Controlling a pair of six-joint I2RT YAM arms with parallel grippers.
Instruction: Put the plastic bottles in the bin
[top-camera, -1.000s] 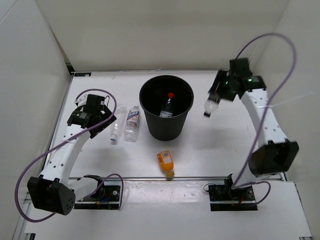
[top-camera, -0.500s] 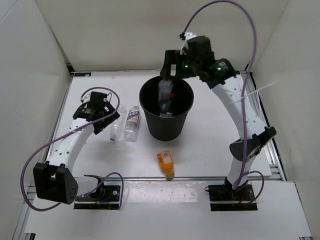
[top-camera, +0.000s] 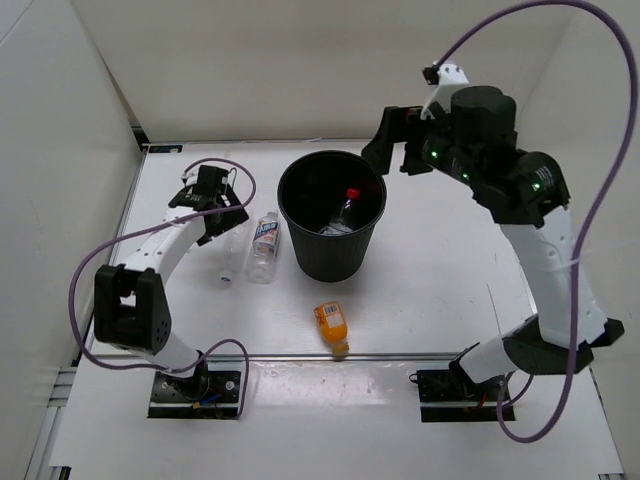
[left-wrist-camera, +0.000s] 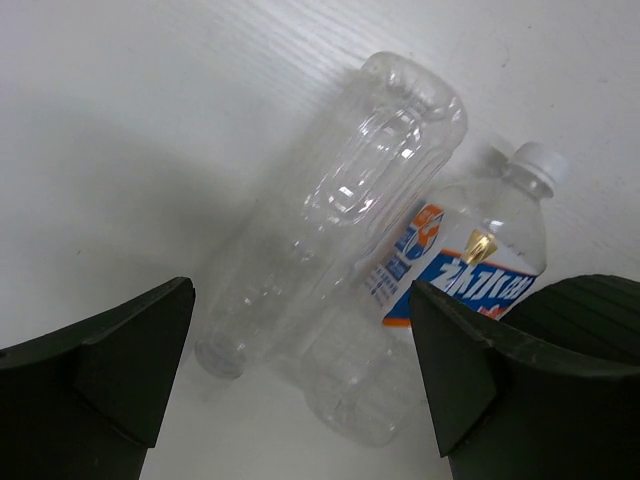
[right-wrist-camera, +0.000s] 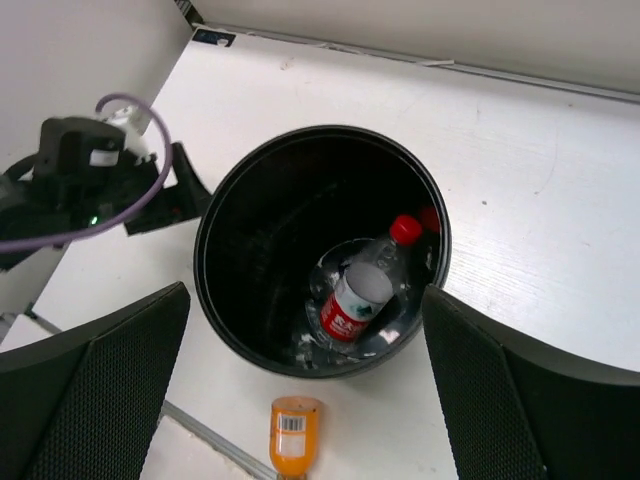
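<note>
Hovering above the bin (top-camera: 330, 262), the right fingers (right-wrist-camera: 90, 400) stand wide and empty; a red-capped bottle (right-wrist-camera: 358, 295) lies inside. The left fingers (left-wrist-camera: 100, 380) (also wide, holding nothing) hang over a plain clear bottle (left-wrist-camera: 330, 240) touching a blue-labelled bottle (left-wrist-camera: 455, 290) on the table (top-camera: 440, 280). 1 orange bottle (top-camera: 332, 323) lies near the bin.

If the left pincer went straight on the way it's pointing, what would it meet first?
Probably the plain clear bottle lying on the table, centred ahead of the open left pincer; the blue-labelled bottle lies just to its side.
</note>
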